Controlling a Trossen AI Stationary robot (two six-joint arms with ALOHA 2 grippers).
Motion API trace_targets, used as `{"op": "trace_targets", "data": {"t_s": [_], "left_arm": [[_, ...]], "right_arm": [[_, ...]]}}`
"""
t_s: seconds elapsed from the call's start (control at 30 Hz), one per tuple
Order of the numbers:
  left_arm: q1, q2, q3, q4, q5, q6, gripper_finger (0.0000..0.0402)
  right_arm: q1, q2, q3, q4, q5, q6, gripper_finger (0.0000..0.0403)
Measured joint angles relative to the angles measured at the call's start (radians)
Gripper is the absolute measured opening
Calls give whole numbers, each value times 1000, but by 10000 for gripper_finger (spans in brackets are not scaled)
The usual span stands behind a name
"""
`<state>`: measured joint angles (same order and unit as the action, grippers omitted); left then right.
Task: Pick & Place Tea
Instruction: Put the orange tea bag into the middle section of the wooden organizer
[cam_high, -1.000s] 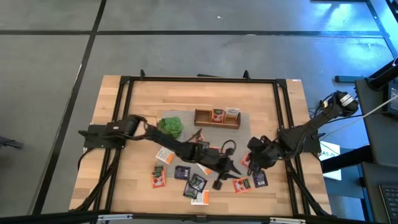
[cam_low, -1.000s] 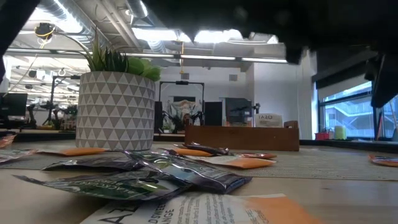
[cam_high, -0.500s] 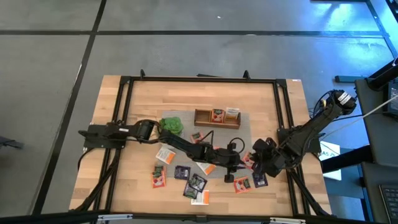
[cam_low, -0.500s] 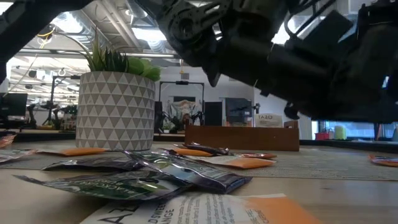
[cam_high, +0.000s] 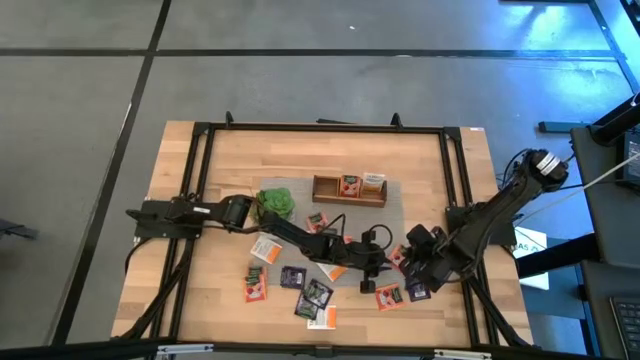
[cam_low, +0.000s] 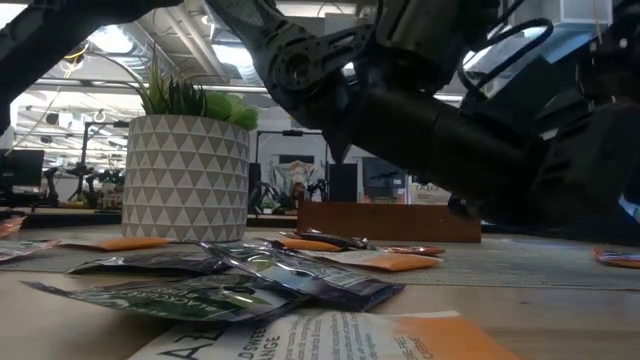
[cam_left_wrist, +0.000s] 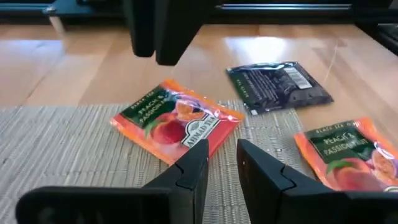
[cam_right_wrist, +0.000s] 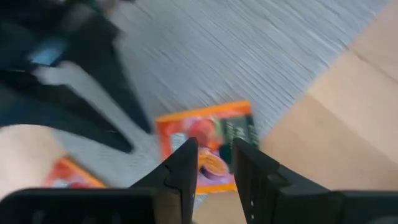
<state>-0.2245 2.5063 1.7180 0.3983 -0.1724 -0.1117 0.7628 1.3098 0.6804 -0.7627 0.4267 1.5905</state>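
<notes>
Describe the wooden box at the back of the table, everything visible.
The wooden box is a low, long brown tray with raised walls, sitting flat near the table's back middle, beside the potted plant. From above, dividers split it into compartments; two hold tea bags, one orange-red and one paler, while the left compartment looks empty. In the low view its plain front wall shows, with a white tea bag's top poking above the rim. No hand touches it.

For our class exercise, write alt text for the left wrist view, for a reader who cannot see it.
The left claw, fingers slightly apart and empty, points at an orange peach tea sachet lying flat on a grey woven mat. A second orange sachet lies beside it, and a dark purple sachet rests on the wooden table beyond.
</notes>
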Motion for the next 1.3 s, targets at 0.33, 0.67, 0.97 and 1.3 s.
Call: {"op": "trace_targets", "data": {"t_s": [0.33,0.67,0.97,1.3], "left_arm": [[16,23,0,0,-1,-34,79],[17,23,0,-12,9,-35,79],[17,23,0,-14,10,-35,80],[17,23,0,-15,10,-35,78]], "right_arm": [[0,34,-38,-86,-83,175,102],[9,21,-208,163,-92,244,102],[48,-61,-211,190,-99,288,102],[115,-91,-282,274,14,366,102]]}}
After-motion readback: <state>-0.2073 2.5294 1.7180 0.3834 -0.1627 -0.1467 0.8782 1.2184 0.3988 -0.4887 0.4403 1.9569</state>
